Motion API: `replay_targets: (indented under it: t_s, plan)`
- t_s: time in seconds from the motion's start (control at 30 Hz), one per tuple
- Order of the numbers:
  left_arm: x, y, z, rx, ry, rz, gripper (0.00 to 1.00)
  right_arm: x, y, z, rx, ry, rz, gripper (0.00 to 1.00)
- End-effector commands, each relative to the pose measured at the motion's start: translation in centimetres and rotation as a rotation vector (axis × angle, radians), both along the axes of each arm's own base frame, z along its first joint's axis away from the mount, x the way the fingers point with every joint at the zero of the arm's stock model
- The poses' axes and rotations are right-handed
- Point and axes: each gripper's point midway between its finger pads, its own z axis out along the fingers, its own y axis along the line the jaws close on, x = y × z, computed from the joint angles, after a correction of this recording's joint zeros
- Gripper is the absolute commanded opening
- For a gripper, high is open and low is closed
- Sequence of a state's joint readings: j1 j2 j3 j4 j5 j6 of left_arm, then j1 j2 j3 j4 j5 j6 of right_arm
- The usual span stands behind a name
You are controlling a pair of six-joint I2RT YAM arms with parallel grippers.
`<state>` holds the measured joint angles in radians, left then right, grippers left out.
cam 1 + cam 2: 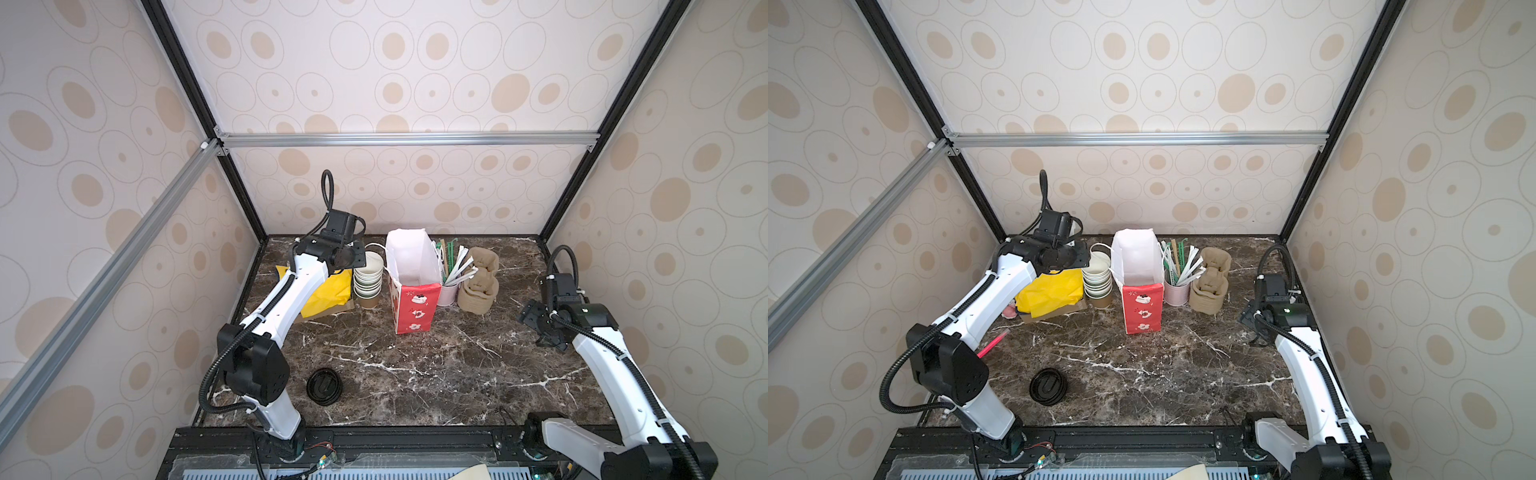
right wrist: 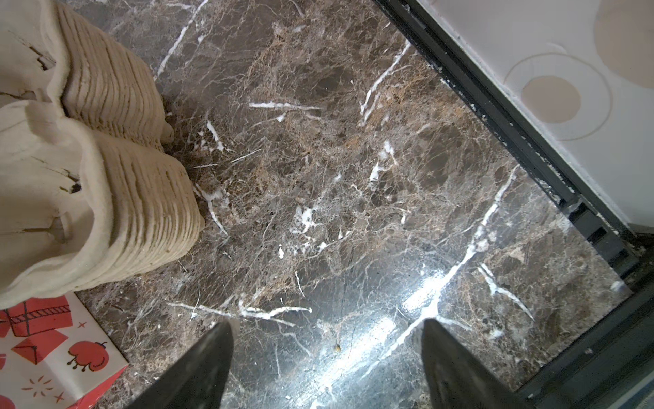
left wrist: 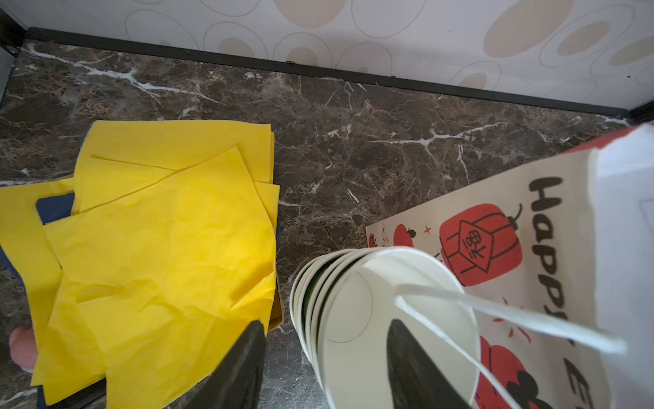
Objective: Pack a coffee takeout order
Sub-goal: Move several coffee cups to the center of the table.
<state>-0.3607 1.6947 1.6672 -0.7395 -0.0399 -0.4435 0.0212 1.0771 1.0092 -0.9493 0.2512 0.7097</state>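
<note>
**Cup first:** The left tool [image 3: 323, 325] hangs over the stack of paper cups [image 3: 354, 304] at the far left of the counter [image 1: 415, 374]. Its jaws are partly apart and hold nothing. One finger sits outside the top cup's rim and the other inside its mouth, with a gap showing between the outer finger and the cup wall.

The step in hand appears to be fetching a cup, the opening of the order. The next move calls for a pinch on the top cup's wall alone. A straight lift should follow, clear of the bag's cord handle [image 3: 513, 317] that crosses the cup mouth in the left wrist view, so the cups beneath stay put.

Just left of the stack lies the pile of yellow napkins [image 1: 332, 291]. Just right stands the red-and-white paper bag [image 1: 415, 309], open-topped, nothing visible inside. Beyond it a small pot [image 1: 448, 295] holds stirrers and wrapped straws, and the stack of brown pulp trays [image 1: 478, 286] ends the row.

A stack of black lids [image 1: 324, 385] lies near the left arm's base. No lidded cup is in view. The right tool [image 2: 327, 322], wide open and empty, hovers over bare counter near the trays.
</note>
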Motion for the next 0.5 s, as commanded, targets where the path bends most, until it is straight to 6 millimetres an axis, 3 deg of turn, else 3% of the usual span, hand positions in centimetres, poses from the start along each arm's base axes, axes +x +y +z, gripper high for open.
replay_targets:
  t_s: [0.0,0.23,0.47]
  plan:
    - [0.0,0.2,0.1,0.058,0.017,-0.021,0.46,-0.8,-0.5,-0.2,-0.018,0.022,-0.024,0.86]
    - [1.2,-0.6,-0.5,0.095,0.017,-0.044,0.29,-1.1,-0.4,-0.9,-0.008,0.033,-0.032,0.86]
    - [1.0,-0.5,-1.0,0.132,0.026,-0.042,0.07,-0.6,-0.4,-0.5,-0.017,0.032,-0.017,0.84]
